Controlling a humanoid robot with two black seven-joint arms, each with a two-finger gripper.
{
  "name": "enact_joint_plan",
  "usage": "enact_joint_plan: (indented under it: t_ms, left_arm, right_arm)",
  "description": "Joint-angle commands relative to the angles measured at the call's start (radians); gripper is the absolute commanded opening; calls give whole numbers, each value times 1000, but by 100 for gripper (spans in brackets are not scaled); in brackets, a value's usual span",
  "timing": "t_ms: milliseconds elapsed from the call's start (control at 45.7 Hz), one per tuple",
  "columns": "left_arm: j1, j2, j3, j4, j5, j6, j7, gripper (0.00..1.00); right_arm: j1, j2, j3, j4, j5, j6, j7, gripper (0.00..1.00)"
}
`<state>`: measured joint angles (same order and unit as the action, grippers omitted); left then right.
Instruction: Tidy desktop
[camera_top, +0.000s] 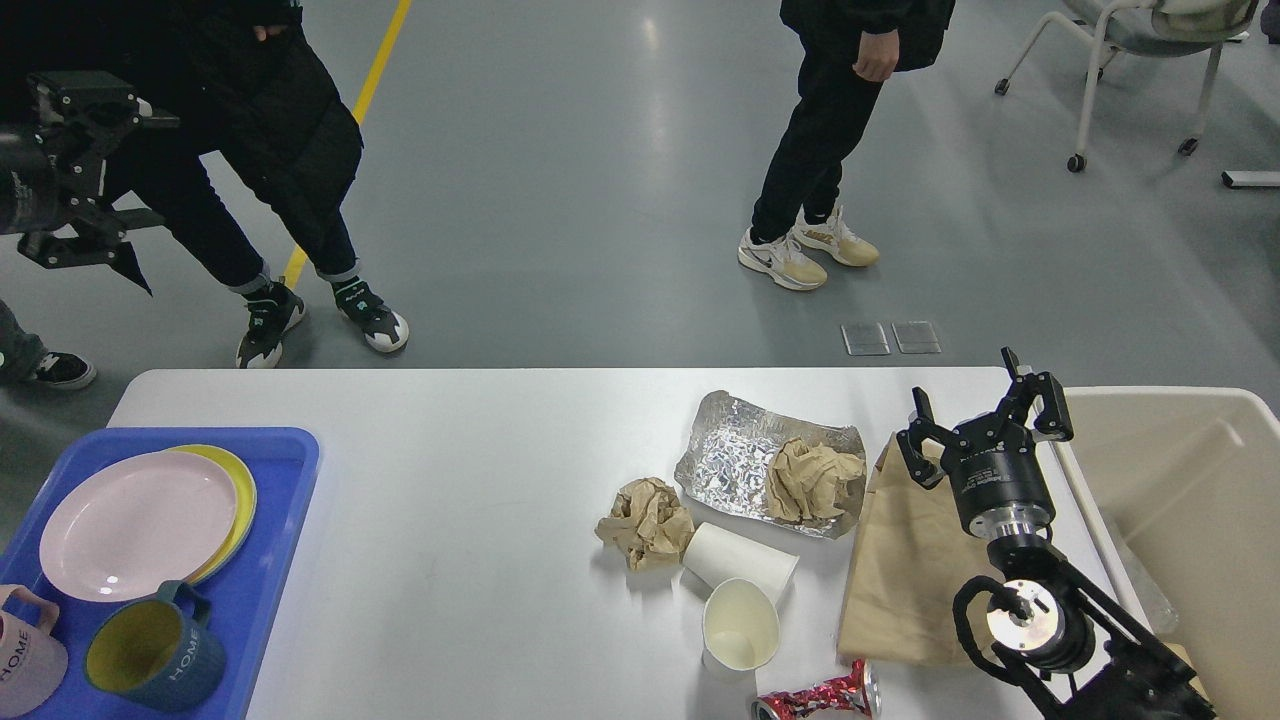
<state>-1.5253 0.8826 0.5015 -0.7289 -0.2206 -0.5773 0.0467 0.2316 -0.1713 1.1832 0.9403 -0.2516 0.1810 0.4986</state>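
Observation:
The white desktop (460, 470) carries litter on its right half. There is a crumpled brown paper ball (648, 520), and a foil sheet (730, 455) with a second paper wad (815, 480) on it. Two white paper cups (740, 560) (740, 628) lie beside a flat brown paper bag (900, 570), and a crushed red can (820, 695) is at the front edge. My right gripper (985, 405) hangs open over the bag's far corner, holding nothing. My left gripper (140, 170) is raised high at the far left, open and empty.
A blue tray (285, 470) at the left holds a pink plate (135, 525) on a yellow plate, a blue mug (155, 650) and a pink mug (25, 665). A cream bin (1180, 480) stands at the table's right end. Three people stand on the floor beyond the far edge.

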Motion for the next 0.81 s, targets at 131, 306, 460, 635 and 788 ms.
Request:
enact_joint_plan:
  t_ms: [131, 306, 460, 635, 788]
  left_arm:
    - [448, -132, -797, 9, 21, 59, -77, 97]
    - [692, -309, -1274, 9, 92, 132, -123, 97]
    - [895, -487, -1631, -13, 364, 148, -162, 97]
    - [1129, -629, -1939, -223, 625, 206, -154, 97]
    - [1269, -689, -2028, -330, 678, 220, -153, 97]
  right_arm:
    - [0, 1, 0, 0, 0, 0, 0, 100]
    - [0, 1, 0, 0, 0, 0, 0, 100]
    - [0, 0, -1, 0, 0, 0, 0, 100]
    - [0, 0, 1, 2, 0, 0, 0, 100]
    - [0, 0, -1, 2, 0, 0, 0, 100]
